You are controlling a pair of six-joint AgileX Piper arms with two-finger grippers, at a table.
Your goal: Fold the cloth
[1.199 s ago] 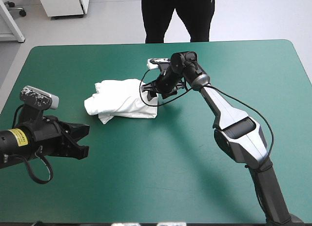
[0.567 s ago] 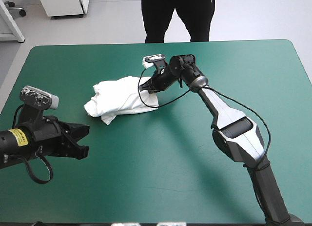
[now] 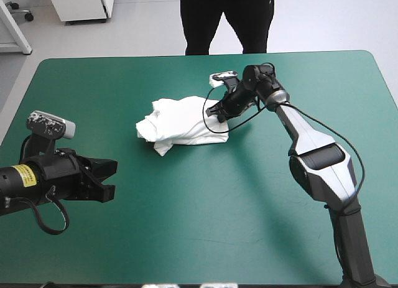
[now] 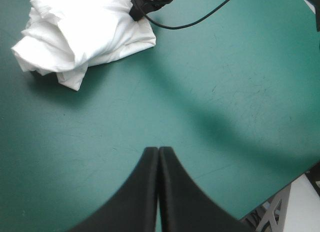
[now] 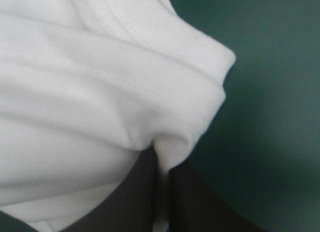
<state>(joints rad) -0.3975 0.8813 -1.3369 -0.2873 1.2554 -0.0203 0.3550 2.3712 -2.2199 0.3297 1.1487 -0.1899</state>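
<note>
The white T-shirt (image 3: 180,121) lies as a crumpled, partly folded bundle on the teal-green table, slightly left of the middle and toward the far side. My right gripper (image 3: 216,112) is at the bundle's right edge, shut on the T-shirt. In the right wrist view a hemmed fold of the T-shirt (image 5: 100,91) is pinched between the black fingers (image 5: 142,192). My left gripper (image 3: 111,178) hovers near the left front of the table, shut and holding nothing, well apart from the T-shirt (image 4: 85,34). Its fingers (image 4: 145,192) meet in a pointed arch over bare cover.
Bare teal-green cover (image 3: 205,219) stretches across the front and the right side of the table. The right arm (image 3: 311,145) reaches in diagonally from the front right. A black cable loops beside the T-shirt near the right gripper.
The right gripper shut on the T-shirt's right edge and dragged the whole bundle to the right. The left arm has stayed still.
</note>
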